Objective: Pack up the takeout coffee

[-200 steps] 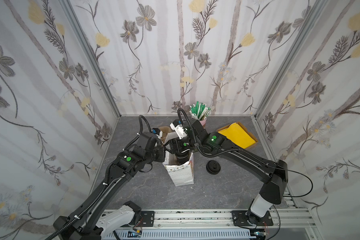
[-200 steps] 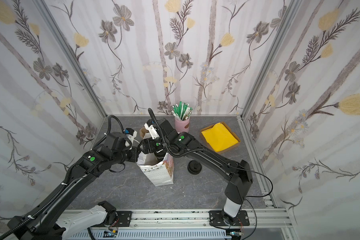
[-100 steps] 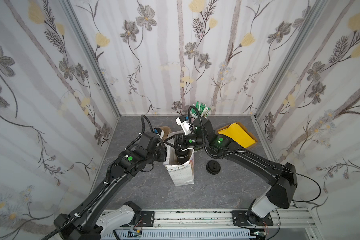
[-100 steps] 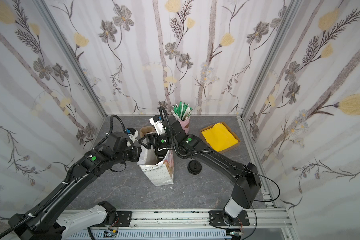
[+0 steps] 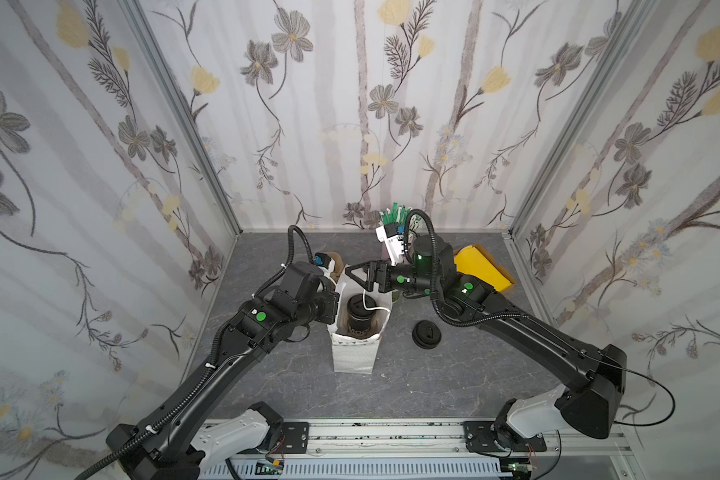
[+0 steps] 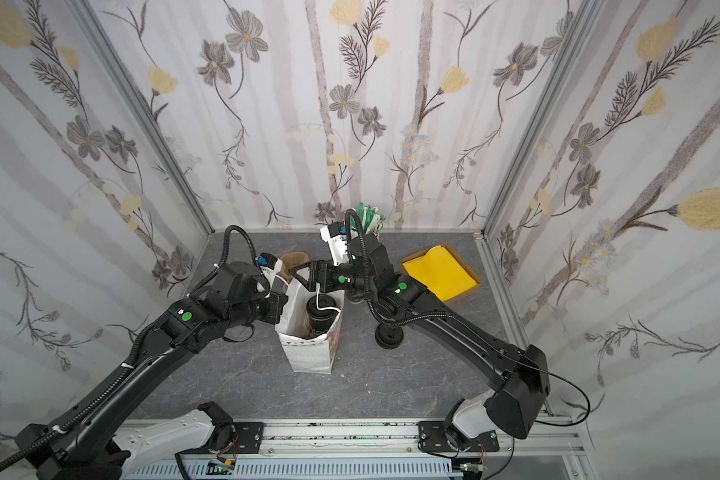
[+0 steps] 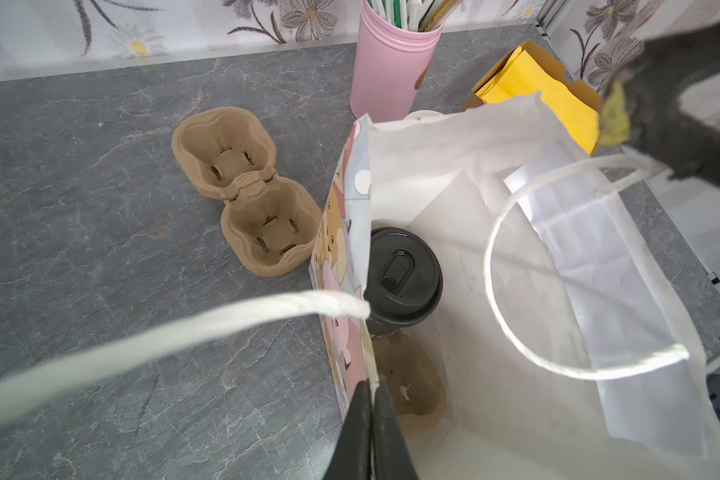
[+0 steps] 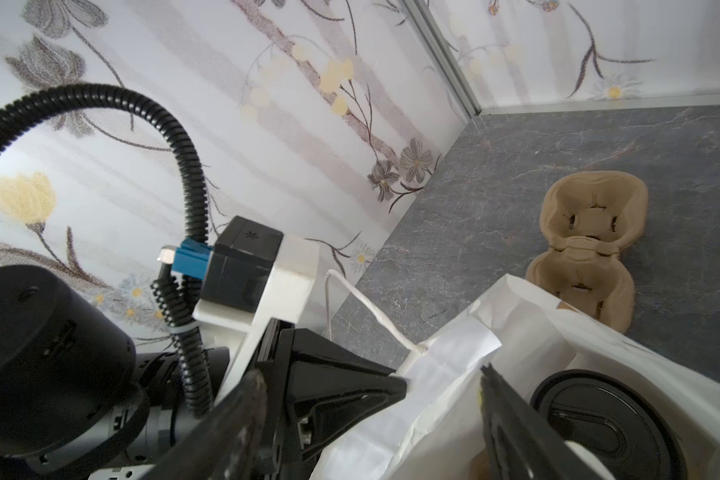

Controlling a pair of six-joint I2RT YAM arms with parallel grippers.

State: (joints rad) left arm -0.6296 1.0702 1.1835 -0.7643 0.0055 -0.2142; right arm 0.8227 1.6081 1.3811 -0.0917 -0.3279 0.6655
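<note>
The takeout coffee (image 5: 360, 309) (image 6: 321, 309) is a dark cup under a black domed lid (image 7: 404, 278) (image 8: 599, 419). It stands upright inside the white handled bag (image 5: 354, 353) (image 6: 310, 353), on a brown carrier (image 7: 412, 382) at the bag's bottom. My left gripper (image 7: 371, 384) (image 5: 336, 298) is shut on the bag's left wall at its rim. My right gripper (image 5: 353, 276) (image 6: 299, 275) (image 8: 371, 372) hangs open above the bag's far rim, holding nothing and clear of the cup.
A brown pulp cup carrier (image 7: 242, 187) (image 8: 587, 249) lies behind the bag. A pink holder of straws (image 7: 391, 70) stands at the back wall. A box of yellow napkins (image 5: 481, 268) (image 6: 439, 270) sits at back right. Loose black lids (image 5: 426, 333) lie right of the bag.
My right gripper has come up out of the bag and drawn back toward the rear right, leaving the cup inside. The left gripper has kept its hold on the bag.
</note>
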